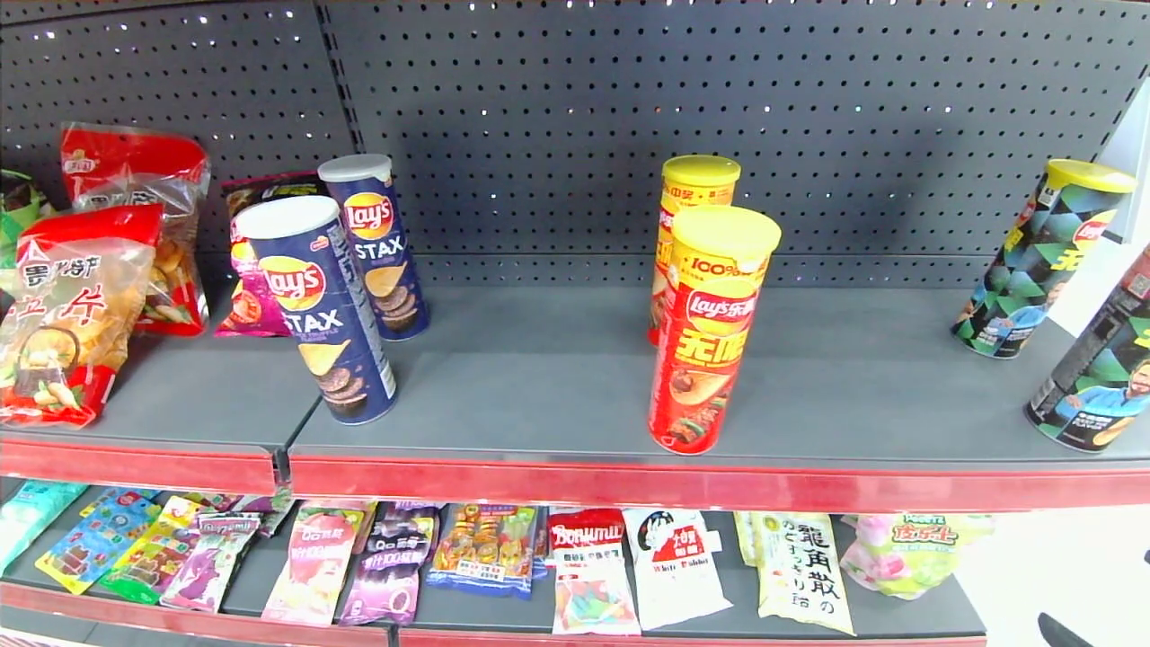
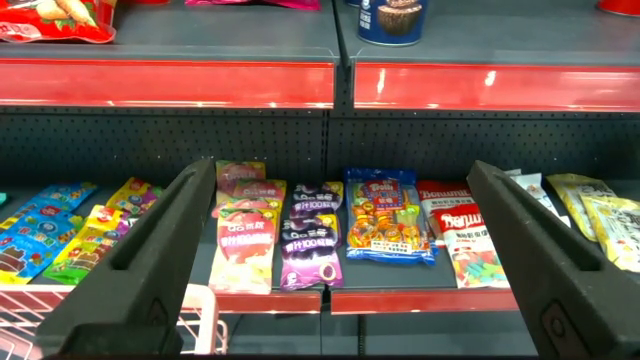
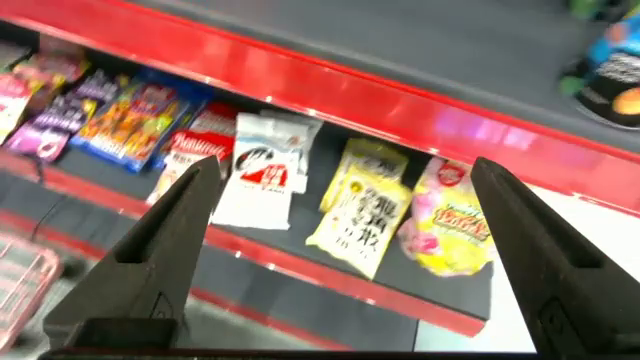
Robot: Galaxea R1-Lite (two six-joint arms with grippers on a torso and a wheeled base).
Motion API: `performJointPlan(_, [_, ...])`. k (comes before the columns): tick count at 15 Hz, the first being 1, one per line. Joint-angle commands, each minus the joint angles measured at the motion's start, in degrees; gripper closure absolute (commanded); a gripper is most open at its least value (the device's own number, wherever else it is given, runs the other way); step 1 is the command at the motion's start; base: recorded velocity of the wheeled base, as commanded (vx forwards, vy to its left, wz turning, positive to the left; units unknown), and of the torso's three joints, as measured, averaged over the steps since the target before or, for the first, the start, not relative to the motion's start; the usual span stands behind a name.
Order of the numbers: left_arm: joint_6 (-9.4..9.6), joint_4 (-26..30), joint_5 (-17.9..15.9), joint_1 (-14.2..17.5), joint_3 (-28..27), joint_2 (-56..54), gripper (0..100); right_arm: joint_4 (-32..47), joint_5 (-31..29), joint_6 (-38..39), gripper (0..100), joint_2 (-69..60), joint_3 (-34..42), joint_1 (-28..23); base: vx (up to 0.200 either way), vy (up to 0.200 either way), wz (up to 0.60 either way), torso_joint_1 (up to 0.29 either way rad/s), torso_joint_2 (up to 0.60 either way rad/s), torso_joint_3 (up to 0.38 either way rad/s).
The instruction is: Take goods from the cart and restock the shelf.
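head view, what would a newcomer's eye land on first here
Two tall red-and-yellow chip cans stand one behind the other at the middle of the upper shelf, with bare grey shelf on both sides of them. To their left stand two dark blue cans, and a row of bright flat candy packets lies along the lower shelf.

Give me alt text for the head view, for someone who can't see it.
A grey shelf holds upright chip cans: two blue cans left of centre, two red cans in the middle, two black cans at right, snack bags far left. A lower shelf holds a row of packets.
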Motion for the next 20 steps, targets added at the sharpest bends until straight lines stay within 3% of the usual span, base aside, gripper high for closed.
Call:
performJointPlan(1, [-0.02, 0.0, 0.0, 0.0, 0.0, 0.1, 0, 0.7, -0.1, -0.2, 0, -7.0, 3.4, -1.3, 0.000, 0.000, 0.00, 0.000, 0.00, 0.000])
performJointPlan(4, [-0.02, 0.0, 0.0, 0.0, 0.0, 0.1, 0, 2.3, 0.1, -0.1, 0, -12.2, 3.8, -3.6, 0.000, 0.000, 0.00, 0.000, 0.00, 0.000])
performJointPlan(6, [-0.02, 0.0, 0.0, 0.0, 0.0, 0.1, 0, 10.6, 0.3, 0.5, 0, -20.6, 3.9, -7.5, 0.000, 0.000, 0.00, 0.000, 0.00, 0.000])
performJointPlan(8, [-0.02, 0.0, 0.0, 0.0, 0.0, 0.1, 0, 13.5, 1.9, 1.1, 0, -25.7, 3.0, -8.0, 0.000, 0.000, 0.00, 0.000, 0.00, 0.000])
performJointPlan(9, [-0.02, 0.0, 0.0, 0.0, 0.0, 0.1, 0, 13.9, 6.7, 3.1, 0, -28.8, 2.9, -8.7, 0.000, 0.000, 0.00, 0.000, 0.00, 0.000])
performJointPlan(12, [-0.02, 0.0, 0.0, 0.0, 0.0, 0.1, 0, 13.2, 7.5, 12.1, 0, -28.8, 3.1, -8.8, 0.000, 0.000, 0.00, 0.000, 0.00, 0.000])
performJointPlan(13, [-0.02, 0.0, 0.0, 0.0, 0.0, 0.1, 0, 13.3, 6.6, 12.6, 0, -28.8, 3.0, -8.8, 0.000, 0.000, 0.00, 0.000, 0.00, 0.000])
performJointPlan(16, [-0.02, 0.0, 0.0, 0.0, 0.0, 0.1, 0, 13.2, -3.8, 5.2, 0, -28.8, 3.2, -8.8, 0.000, 0.000, 0.00, 0.000, 0.00, 0.000])
performJointPlan(19, [-0.02, 0.0, 0.0, 0.0, 0.0, 0.1, 0, 12.8, -6.5, 8.4, 0, -28.8, 3.5, -8.8, 0.000, 0.000, 0.00, 0.000, 0.00, 0.000])
performJointPlan(20, [-0.02, 0.0, 0.0, 0.0, 0.0, 0.1, 0, 13.4, -4.2, 8.4, 0, -28.8, 3.4, -8.9, 0.000, 0.000, 0.00, 0.000, 0.00, 0.000])
